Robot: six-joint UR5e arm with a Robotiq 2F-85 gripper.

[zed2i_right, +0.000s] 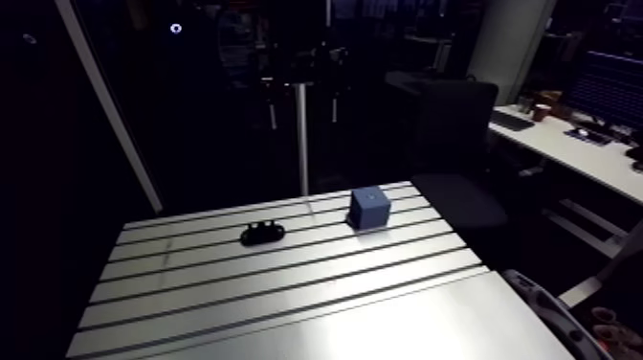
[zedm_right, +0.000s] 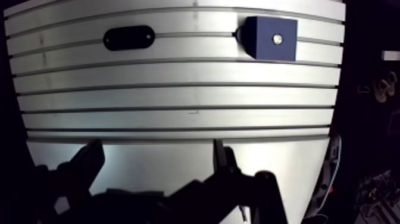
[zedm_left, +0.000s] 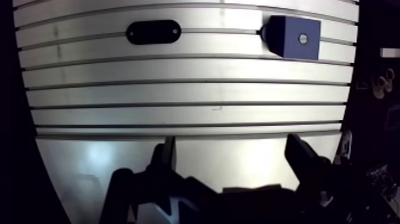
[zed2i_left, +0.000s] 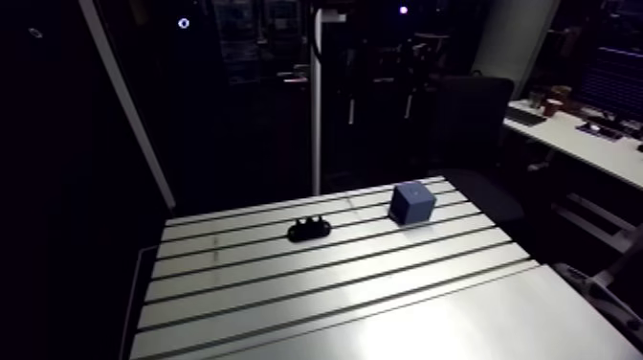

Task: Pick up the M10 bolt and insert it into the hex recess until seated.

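Your pincer (zedm_left: 232, 143) hangs empty, fingers apart, over the near surface (zedm_left: 178, 116). I can't make out the bolt itself; likely it stands in the black holder (zedm_left: 153, 32) at the far side, left of the blue block (zedm_left: 294, 37). Centre above before descending.

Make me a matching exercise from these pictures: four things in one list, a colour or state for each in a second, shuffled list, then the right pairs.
Things
1. cube
2. oblong block
3. gripper
4. table

Descriptions
A. silver, crossed by dark slots
B. open, with nothing between its fingers
C. blue, with a small bright spot on its top face
D. black, with rounded ends

Pairs: 1-C, 2-D, 3-B, 4-A
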